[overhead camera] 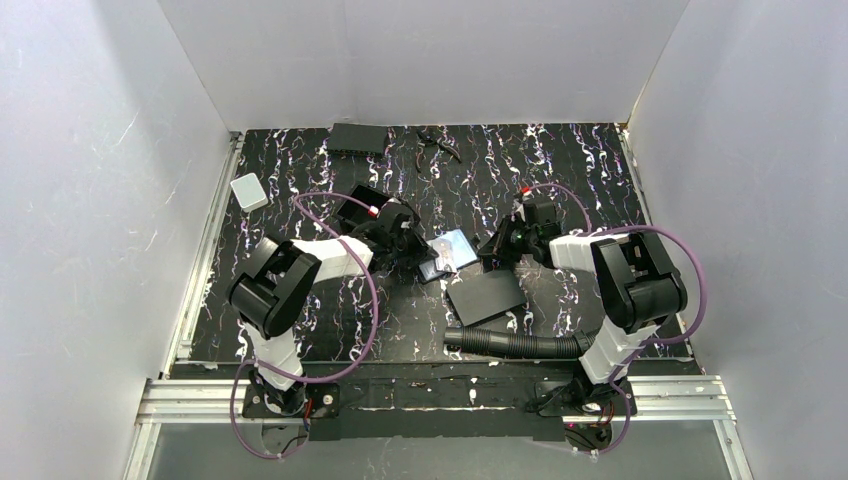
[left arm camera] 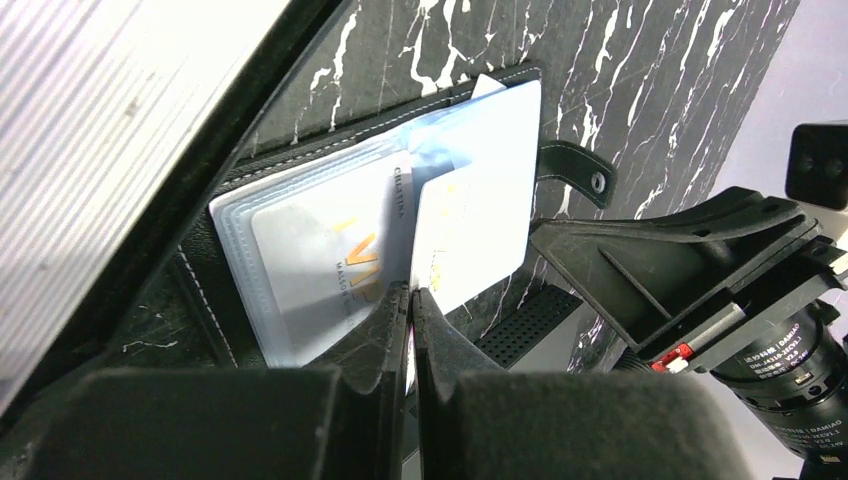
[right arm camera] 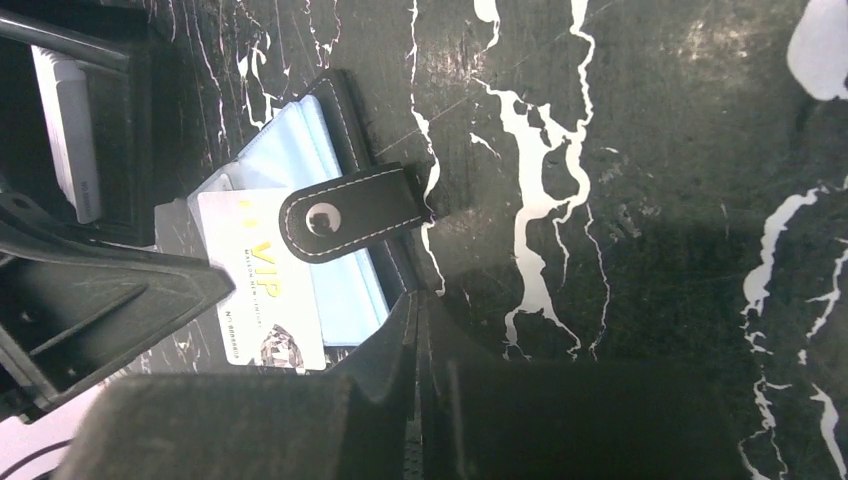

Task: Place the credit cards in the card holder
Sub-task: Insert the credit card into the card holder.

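Observation:
The black card holder (overhead camera: pixel 447 255) lies open between both grippers, its clear sleeves (left arm camera: pixel 300 250) facing up and its snap strap (right arm camera: pixel 350 212) sticking out from its edge. A pale credit card (left arm camera: pixel 470 200) with gold "VIP" print is held above the sleeves. My left gripper (left arm camera: pixel 411 290) is shut on that card's near edge. The same card (right arm camera: pixel 260 290) shows in the right wrist view, behind the strap. There my right gripper (right arm camera: pixel 418 300) is shut, pinching the holder's black cover edge (right arm camera: pixel 385 240). In the top view, the left gripper (overhead camera: pixel 415 245) and right gripper (overhead camera: pixel 497 250) flank the holder.
A matte black flat sheet (overhead camera: pixel 485 297) lies just in front of the holder, with a black ribbed hose (overhead camera: pixel 515 345) nearer still. A small white box (overhead camera: pixel 249 191) sits at the left, and a black box (overhead camera: pixel 357 138) and a dark tool (overhead camera: pixel 437 148) at the back. White walls enclose the table.

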Robot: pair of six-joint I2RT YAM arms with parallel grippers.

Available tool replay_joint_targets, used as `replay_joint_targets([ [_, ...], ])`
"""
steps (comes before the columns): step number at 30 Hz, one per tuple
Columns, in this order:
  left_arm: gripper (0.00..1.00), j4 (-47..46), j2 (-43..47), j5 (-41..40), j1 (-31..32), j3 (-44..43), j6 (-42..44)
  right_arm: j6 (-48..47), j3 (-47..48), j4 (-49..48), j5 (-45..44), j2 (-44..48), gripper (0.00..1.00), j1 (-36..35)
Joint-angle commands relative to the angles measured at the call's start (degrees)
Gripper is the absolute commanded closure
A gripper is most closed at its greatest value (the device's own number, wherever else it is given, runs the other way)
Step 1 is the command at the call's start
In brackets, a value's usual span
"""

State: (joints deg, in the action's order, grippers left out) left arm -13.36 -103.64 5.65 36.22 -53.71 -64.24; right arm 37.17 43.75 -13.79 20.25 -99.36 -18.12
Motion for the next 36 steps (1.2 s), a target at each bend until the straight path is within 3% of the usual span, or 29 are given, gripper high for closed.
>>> replay_joint_targets([
  [1,1.0,-0.86,2.52,-4.36,-0.09,2.48,-0.74,0.34,-2.13,4.52,1.18,-0.03,0.96,-0.16],
  [4,1.0,-0.92,3.0,-4.59,-0.34,3.26,-1.77,-4.21,-1.0,5.47,1.88,1.78,0.83,-0.23],
  [7,1.0,-1.24,2.97,-4.33,-0.6,3.94,-3.16,-10.15,1.18,6.99,3.88,2.65,0.51,-0.25],
  [8,1.0,-1.41,2.89,-4.11,-0.62,4.04,-3.42,-11.28,2.35,7.75,4.75,2.01,0.46,-0.25],
  [12,1.0,-2.09,2.78,-3.33,-0.62,4.51,-4.16,-12.25,5.1,6.59,6.89,-1.48,0.42,-0.27],
  [17,1.0,-2.14,2.94,-3.13,-0.62,4.92,-3.64,-15.13,5.62,4.2,1.24,-0.98,0.33,-0.25],
  [24,1.0,-2.2,3.12,-3.81,-0.71,5.44,-3.84,-16.74,7.69,2.04,-5.39,-3.26,0.38,-1.13],
  [28,1.0,-2.86,3.0,-4.19,-0.8,6.16,-5.26,-15.88,7.73,-0.03,-6.72,-4.61,0.49,-1.55],
  [36,1.0,-5.07,3.22,-6.21,-0.97,7.91,-8.15,-13.59,7.83,1.12,-9.77,-6.07,0.83,-1.74],
])
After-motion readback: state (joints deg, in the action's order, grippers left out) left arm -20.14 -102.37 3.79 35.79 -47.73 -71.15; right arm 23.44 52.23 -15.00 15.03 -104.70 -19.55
